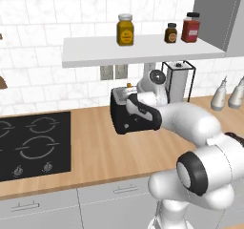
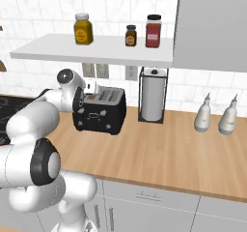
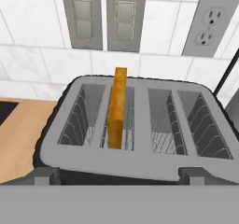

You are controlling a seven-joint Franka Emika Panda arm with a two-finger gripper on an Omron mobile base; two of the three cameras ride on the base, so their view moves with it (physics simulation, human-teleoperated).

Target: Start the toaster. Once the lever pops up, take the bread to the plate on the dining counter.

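Toaster (image 2: 100, 111) sits on the wood tabletop (image 2: 164, 144) near the tiled back wall, just below the wall sockets (image 3: 210, 24) — placed within reach of power, it seems. A paper-towel stand (image 2: 153, 95) is just beside it; 2 pale bottles (image 2: 216, 115) stand close together, farther along. A hob (image 1: 33, 144) is set into the tabletop on the other side.

Bread (image 3: 116, 107) stands upright on edge in 1 slot, its golden crust rising above the silvery top. In the hand view the toaster top shows 4 wire-lined openings; the slice occupies the 2nd from the left. It stands proud of the slot, so I judge it not yet pushed down — toasting likely not begun. Lever itself cannot be made out.

Pincer (image 3: 119, 176) hovers just above and in front of the toaster, looking down on it; the 2 finger tips stand wide apart, holding nothing. That open, empty pose suits a press on the lever rather than a grasp.

Shelf (image 2: 96, 50) above carries 3 jars — not involved.
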